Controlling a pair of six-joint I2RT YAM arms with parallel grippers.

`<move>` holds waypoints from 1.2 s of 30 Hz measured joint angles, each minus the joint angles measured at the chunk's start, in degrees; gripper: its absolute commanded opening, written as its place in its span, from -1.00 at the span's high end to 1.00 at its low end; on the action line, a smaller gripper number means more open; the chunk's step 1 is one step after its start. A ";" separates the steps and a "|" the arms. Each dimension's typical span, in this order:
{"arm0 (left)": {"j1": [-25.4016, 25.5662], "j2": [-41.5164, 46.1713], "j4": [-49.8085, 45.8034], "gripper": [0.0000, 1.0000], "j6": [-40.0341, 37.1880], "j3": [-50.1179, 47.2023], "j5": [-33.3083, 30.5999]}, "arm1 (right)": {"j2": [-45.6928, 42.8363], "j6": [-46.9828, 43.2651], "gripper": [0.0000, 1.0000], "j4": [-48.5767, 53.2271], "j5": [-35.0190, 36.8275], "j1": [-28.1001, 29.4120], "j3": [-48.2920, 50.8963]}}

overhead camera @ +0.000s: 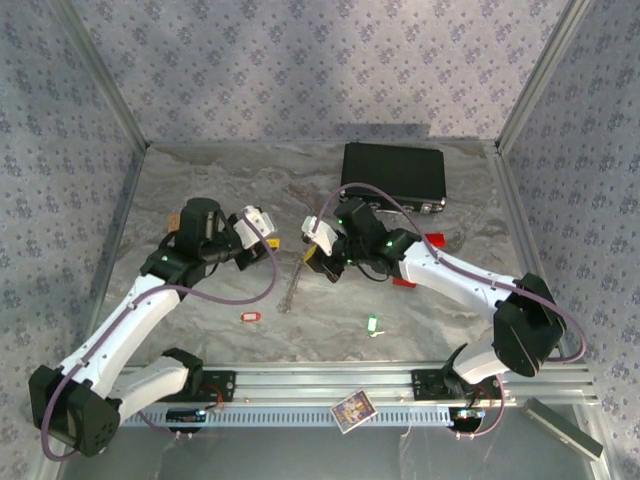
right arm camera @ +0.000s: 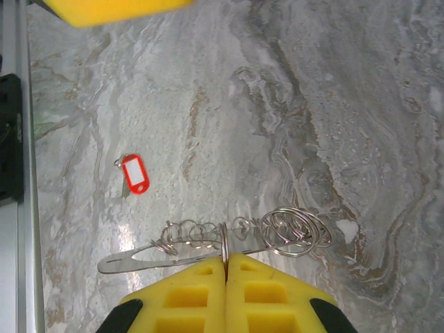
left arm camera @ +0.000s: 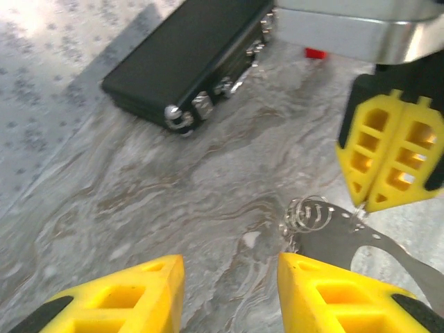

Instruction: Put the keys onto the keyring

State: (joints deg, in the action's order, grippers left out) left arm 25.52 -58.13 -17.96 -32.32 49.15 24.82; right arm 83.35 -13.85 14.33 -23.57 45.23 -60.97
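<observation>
My right gripper (right arm camera: 226, 260) is shut on one silvery ring of the keyring (right arm camera: 277, 232), a bunch of wire rings strung along a flat metal strip, held well above the table. From above, the keyring (overhead camera: 291, 283) hangs below my right gripper (overhead camera: 311, 260). My left gripper (left arm camera: 231, 291) stands open with nothing between its fingers, just left of the keyring (left arm camera: 309, 214) and facing my right gripper (left arm camera: 368, 202). The red-tagged key (right arm camera: 134, 173) lies flat on the marble. From above, that red key (overhead camera: 250, 317) and the green-and-white key (overhead camera: 372, 324) lie near the front rail.
A black case (overhead camera: 393, 172) lies at the back, also visible as the black case (left arm camera: 187, 62) ahead of my left gripper (overhead camera: 268, 238). Small red objects (overhead camera: 432, 240) sit by the right arm. A picture card (overhead camera: 351, 410) rests on the front rail.
</observation>
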 measured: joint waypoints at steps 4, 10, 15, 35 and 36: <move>0.00 -2.58 -0.35 0.28 -2.84 -0.61 6.19 | -0.48 -2.25 1.00 0.28 -1.38 0.00 0.46; 0.00 -6.69 -3.82 0.32 -6.99 -0.15 13.97 | -2.25 -5.14 1.00 0.44 -1.81 0.00 0.46; 0.00 -9.53 -7.72 0.39 -10.16 2.08 18.58 | -3.04 -7.06 1.00 0.46 -1.81 0.04 0.46; 0.52 -12.13 -12.35 0.63 -15.26 2.95 23.45 | -2.69 -10.25 1.00 1.31 -1.79 2.80 -1.62; 0.52 -12.13 -12.35 0.65 -15.26 2.97 23.54 | -2.58 -10.25 1.00 1.31 -1.79 2.95 -1.73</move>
State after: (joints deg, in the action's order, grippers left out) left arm 26.04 -70.26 -30.30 -47.57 52.12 48.36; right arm 80.77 -24.10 15.64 -25.36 48.18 -62.70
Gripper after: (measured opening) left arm 0.195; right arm 0.051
